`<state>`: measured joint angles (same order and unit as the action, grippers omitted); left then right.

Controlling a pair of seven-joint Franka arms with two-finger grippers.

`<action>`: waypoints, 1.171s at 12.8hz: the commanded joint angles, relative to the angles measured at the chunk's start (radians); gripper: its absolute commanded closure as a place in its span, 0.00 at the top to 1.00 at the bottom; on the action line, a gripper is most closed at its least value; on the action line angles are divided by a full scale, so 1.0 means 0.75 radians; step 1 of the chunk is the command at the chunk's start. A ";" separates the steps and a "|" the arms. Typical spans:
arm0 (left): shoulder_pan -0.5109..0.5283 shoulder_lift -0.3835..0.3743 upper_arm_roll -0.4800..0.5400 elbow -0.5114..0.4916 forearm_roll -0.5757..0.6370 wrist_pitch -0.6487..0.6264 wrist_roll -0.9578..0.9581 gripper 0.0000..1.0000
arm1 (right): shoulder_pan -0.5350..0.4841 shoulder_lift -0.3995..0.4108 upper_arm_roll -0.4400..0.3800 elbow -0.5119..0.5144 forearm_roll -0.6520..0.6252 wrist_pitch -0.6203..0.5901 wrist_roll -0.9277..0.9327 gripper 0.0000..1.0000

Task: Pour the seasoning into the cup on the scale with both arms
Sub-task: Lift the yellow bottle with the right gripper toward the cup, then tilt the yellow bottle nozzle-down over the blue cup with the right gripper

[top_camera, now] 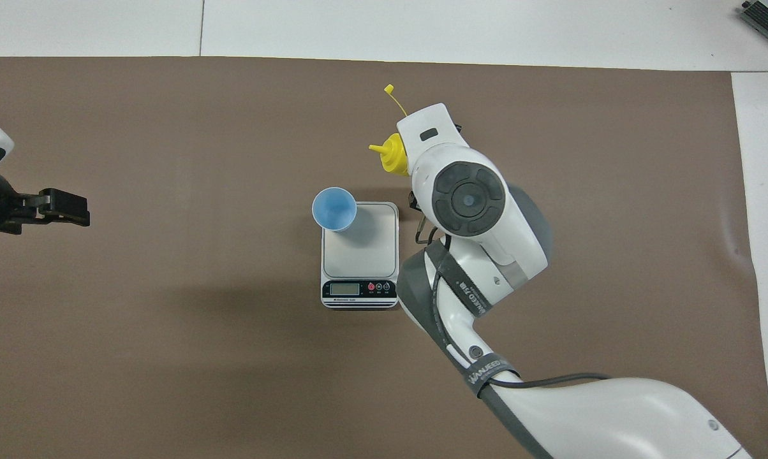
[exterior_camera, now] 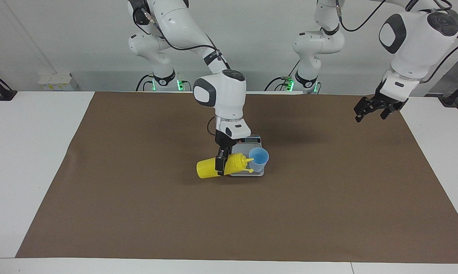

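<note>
A dark band (top_camera: 484, 371) around the right arm's forearm, seen from overhead, carries pale capital lettering, but only part of it can be made out, something like "ANJEE". A second dark strap (top_camera: 467, 292) higher on the same arm bears similar pale letters, too small to read. The scale (top_camera: 359, 292) has a display strip with tiny print beneath, not legible.
</note>
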<state>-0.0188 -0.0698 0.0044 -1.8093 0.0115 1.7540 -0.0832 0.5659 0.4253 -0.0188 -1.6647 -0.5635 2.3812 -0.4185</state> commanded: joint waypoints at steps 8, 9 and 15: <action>0.000 -0.024 0.006 -0.019 -0.017 0.001 0.005 1.00 | 0.149 -0.033 0.003 -0.065 -0.772 -0.203 0.355 0.00; 0.000 -0.024 0.006 -0.019 -0.017 0.003 0.005 1.00 | 0.160 -0.039 0.003 -0.097 -0.829 -0.219 0.400 0.00; 0.002 -0.024 0.006 -0.019 -0.017 0.003 0.005 1.00 | 0.243 -0.148 0.003 -0.327 -1.128 -0.336 0.635 0.00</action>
<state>-0.0187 -0.0702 0.0045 -1.8095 0.0115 1.7539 -0.0833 0.7318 0.3763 -0.0186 -1.8400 -1.3452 2.1656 0.0178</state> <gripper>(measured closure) 0.000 0.480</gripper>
